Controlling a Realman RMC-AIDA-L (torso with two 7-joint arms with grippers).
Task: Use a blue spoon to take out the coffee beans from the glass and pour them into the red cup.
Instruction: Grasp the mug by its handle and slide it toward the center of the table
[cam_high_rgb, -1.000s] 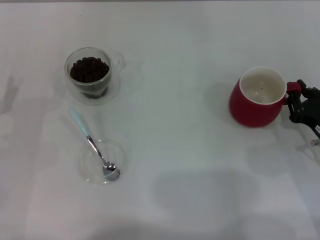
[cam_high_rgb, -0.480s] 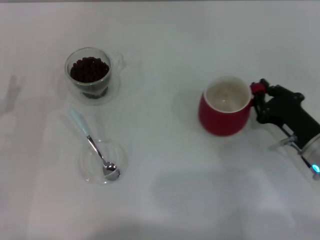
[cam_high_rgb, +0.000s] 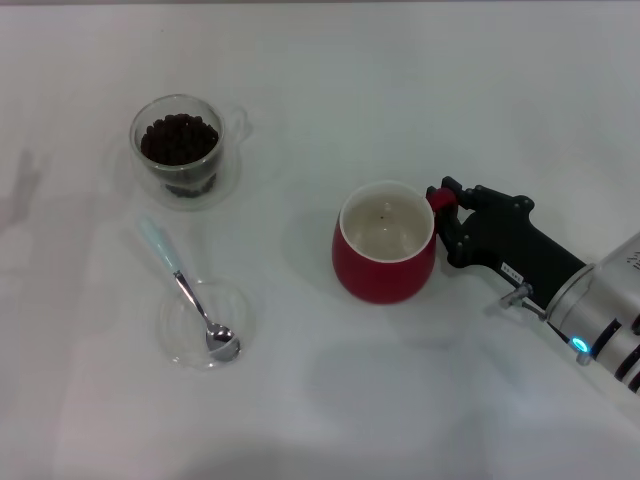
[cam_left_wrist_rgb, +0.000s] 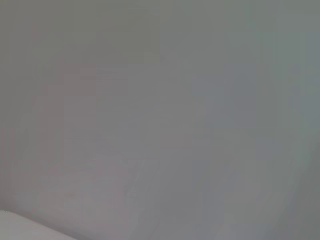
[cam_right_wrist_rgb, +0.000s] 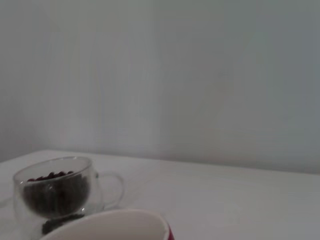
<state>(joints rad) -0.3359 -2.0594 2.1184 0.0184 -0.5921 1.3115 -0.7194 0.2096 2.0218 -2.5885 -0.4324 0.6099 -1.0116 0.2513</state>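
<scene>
The right gripper (cam_high_rgb: 447, 215) grips the red cup (cam_high_rgb: 384, 255) by its handle, mid-frame. The glass (cam_high_rgb: 178, 147) sits upper left, the blue spoon (cam_high_rgb: 188, 291) below it.

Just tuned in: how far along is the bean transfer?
Early. The right gripper holds the red cup by its handle, set mid-table; the cup looks empty. Still to do: the spoon lies untouched in its dish, and the beans still fill the glass.
</scene>
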